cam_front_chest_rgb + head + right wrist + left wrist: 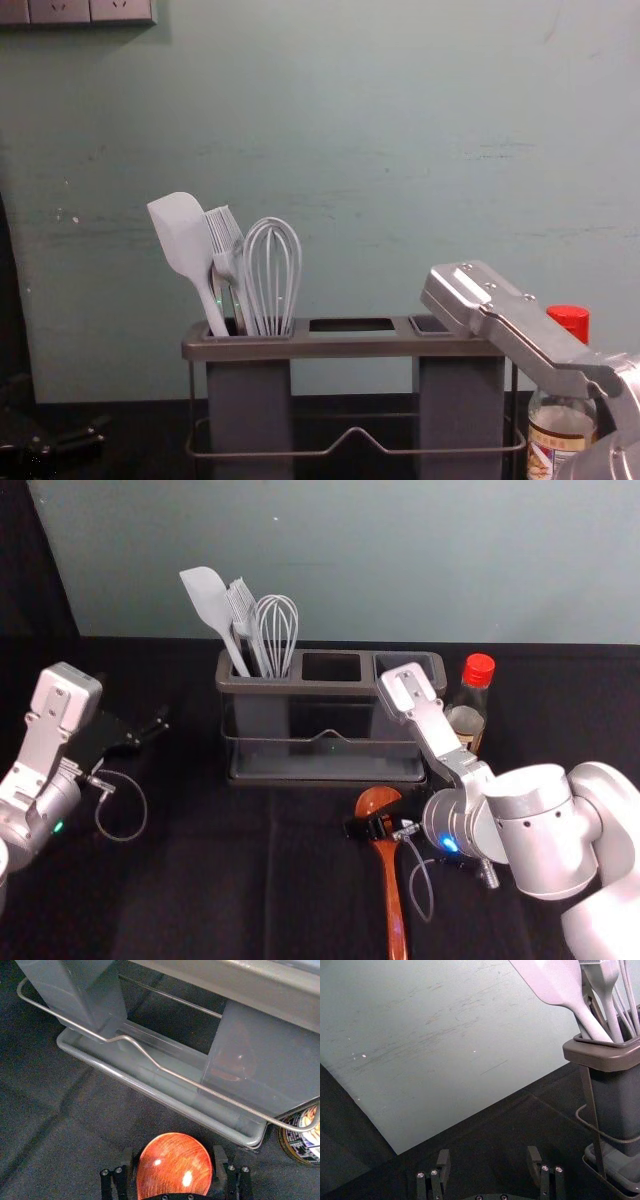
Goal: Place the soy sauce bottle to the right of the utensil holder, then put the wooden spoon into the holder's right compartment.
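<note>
Wooden spoon (391, 900): in front of the right half of the utensil holder (325, 775), outside it; bowl end toward the holder, handle running toward the near edge of the table (200, 890).
Right claw (372, 827): low over the table at the spoon's bowl end; spread, with a finger on either side of the spoon. Whether they touch the wood, I cannot tell.
Left claw (148, 732): over the left part of the table, well apart from the holder; its fingers stand spread, nothing between them.
Soy sauce bottle (466, 720): upright, red cap on top, just beside the holder's right end; whether the two touch, I cannot tell.
Utensil holder: upright toward the table's back edge, a metal rail across its front, three openings along the top.
Left compartment: spatula (207, 598), fork-like tool (243, 605) and whisk (277, 625), heads up, the spatula tilted to the left.
Wall (400, 560): behind the table, with socket plates (60, 11) at the chest view's upper left.
</note>
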Motion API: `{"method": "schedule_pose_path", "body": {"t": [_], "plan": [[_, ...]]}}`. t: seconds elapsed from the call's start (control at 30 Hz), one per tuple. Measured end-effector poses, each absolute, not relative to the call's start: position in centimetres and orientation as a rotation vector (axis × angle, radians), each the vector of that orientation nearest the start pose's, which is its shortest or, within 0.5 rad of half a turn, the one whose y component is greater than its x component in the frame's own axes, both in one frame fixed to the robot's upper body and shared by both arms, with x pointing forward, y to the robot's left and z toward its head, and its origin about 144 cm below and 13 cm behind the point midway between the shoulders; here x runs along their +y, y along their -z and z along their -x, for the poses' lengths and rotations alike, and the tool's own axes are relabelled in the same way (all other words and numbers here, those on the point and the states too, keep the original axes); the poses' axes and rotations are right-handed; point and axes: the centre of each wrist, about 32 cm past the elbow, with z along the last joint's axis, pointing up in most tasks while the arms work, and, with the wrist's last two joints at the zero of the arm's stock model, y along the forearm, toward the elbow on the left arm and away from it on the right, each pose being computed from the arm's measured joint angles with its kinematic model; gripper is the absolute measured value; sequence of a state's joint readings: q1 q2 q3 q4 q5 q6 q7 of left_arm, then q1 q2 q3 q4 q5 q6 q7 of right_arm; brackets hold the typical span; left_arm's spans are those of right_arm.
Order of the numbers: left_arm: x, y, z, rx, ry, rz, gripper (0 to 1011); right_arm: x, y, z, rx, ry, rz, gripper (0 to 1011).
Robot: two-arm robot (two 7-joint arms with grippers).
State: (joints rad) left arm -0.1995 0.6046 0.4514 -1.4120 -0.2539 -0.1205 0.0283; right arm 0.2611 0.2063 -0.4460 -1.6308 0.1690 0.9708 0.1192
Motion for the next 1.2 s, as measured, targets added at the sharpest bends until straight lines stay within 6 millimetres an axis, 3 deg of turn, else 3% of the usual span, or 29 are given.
{"method": "schedule_pose_path", "body": {"t": [0.17, 0.4, 0.8, 1.2], "plan": [[31.0, -114.0, -48.9, -0.285, -1.248, -0.304, 1005, -14.9, -121.6, -49.5, 0.367, 1.016, 0.719, 986], [31.0, -114.0, -48.9, -0.285, -1.248, -0.304, 1005, -14.9, -121.7, -49.6, 0.363, 1.022, 0.724, 842], [31.0, -114.0, -48.9, -0.285, -1.248, -0.304, 1005, -15.4, -122.2, -49.2, 0.362, 1.023, 0.716, 842], [31.0, -114.0, -48.9, -0.285, -1.248, -0.304, 1005, -16.0, -123.5, -47.5, 0.326, 0.997, 0.693, 842]]}}
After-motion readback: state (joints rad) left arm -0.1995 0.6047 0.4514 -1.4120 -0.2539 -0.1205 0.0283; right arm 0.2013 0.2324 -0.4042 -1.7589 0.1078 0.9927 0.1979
